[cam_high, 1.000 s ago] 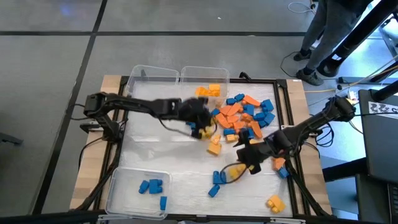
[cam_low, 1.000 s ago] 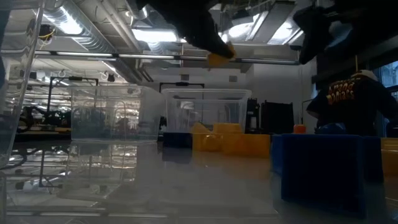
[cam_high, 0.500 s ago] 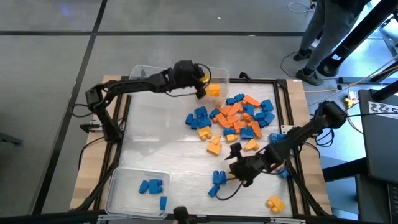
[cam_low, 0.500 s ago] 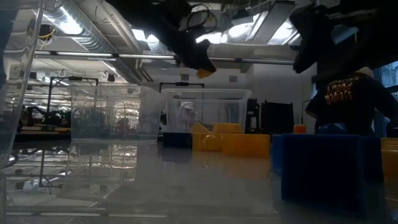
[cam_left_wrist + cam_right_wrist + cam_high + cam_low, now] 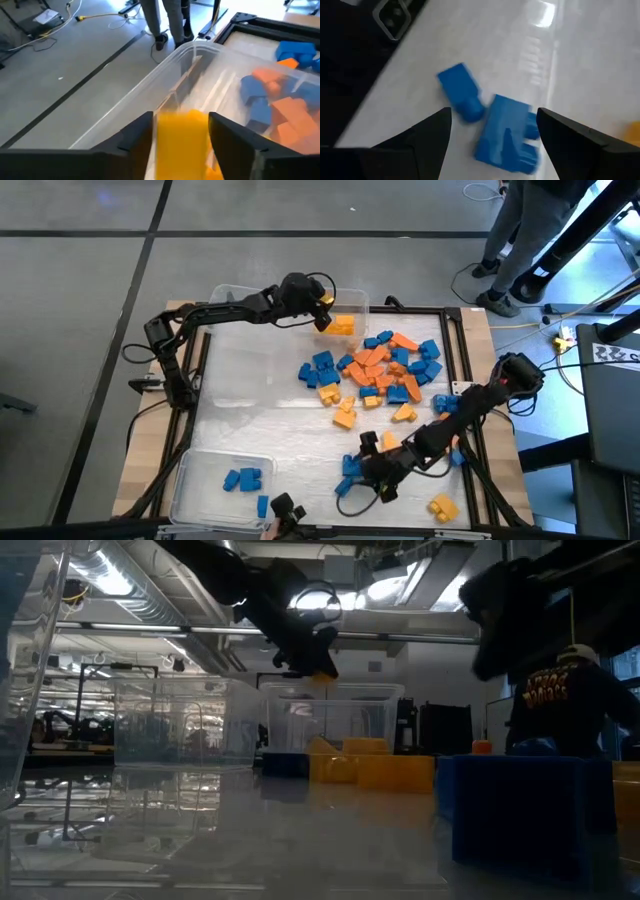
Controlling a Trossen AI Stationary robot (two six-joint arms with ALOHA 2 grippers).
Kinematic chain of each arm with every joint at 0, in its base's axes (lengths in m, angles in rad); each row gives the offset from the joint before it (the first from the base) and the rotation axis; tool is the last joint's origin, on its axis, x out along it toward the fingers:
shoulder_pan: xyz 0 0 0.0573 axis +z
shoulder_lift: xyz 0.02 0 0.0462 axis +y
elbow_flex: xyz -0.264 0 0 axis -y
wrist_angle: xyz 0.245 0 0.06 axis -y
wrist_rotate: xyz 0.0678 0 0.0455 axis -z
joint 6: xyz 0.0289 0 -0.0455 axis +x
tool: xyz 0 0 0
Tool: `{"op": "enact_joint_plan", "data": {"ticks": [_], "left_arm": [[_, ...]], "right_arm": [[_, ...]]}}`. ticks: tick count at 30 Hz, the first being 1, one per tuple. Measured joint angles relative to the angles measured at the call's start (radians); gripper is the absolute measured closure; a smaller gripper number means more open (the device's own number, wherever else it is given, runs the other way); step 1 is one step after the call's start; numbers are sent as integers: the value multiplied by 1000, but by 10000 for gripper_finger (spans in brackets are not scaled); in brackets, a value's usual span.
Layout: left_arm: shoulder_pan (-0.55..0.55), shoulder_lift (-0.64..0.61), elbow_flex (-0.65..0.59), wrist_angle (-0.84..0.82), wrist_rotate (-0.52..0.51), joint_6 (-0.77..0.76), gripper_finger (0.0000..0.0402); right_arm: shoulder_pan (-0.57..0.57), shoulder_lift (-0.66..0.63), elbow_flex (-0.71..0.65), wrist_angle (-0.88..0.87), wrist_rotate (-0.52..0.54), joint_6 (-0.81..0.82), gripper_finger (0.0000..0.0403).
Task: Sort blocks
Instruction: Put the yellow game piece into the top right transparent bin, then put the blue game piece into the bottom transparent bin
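My left gripper (image 5: 322, 315) reaches over the far right clear bin (image 5: 355, 302), which holds yellow blocks (image 5: 342, 326). A yellow block (image 5: 181, 142) sits between its spread fingers, smeared downward. My right gripper (image 5: 368, 470) stands open low over two blue blocks (image 5: 462, 92) (image 5: 507, 132) that lie flat on the table near the front edge; its fingers flank them without touching. A mixed pile of blue, orange and yellow blocks (image 5: 385, 370) lies in the middle of the table. My left gripper has the yellow block's two sides (image 5: 159, 145) facing its fingers, above the bin and clear of it, the fingers slanting down from the table's left. The block shows streaked while the fingers (image 5: 132, 147) show sharp; whether they touch it I cannot tell.
An empty-looking clear bin (image 5: 248, 300) stands at the far left. A third bin (image 5: 200, 470) at the near left holds blue blocks. A lone yellow block (image 5: 441, 505) lies near the front right. A person (image 5: 530, 240) stands beyond the far right corner.
My left gripper has swung from the pile in the middle toward the table's far edge with the yellow block, ending above the far right bin. My right gripper has gone down and toward the near edge, to the two blue blocks.
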Motion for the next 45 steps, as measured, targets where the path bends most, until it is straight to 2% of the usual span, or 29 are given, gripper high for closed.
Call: {"op": "enact_joint_plan", "data": {"ticks": [6, 10, 16, 24, 33, 45], "left_arm": [[-1, 0, 0, 16, -13, -18, 181], [-2, 0, 0, 24, -13, -36, 179], [-2, 0, 0, 25, -13, -37, 178], [-3, 0, 0, 24, -13, -50, 178], [-4, 0, 0, 24, -13, -51, 178], [-4, 0, 0, 24, -13, -53, 178]], "right_arm": [[62, 14, 0, 0, 136, 57, 109], [83, 58, 0, 10, 205, 57, 109], [83, 147, 2, 19, 212, 54, 109], [82, 197, 5, 10, 346, 48, 109], [82, 199, 3, -50, 412, 51, 109], [82, 199, 3, -10, 412, 78, 109]]}}
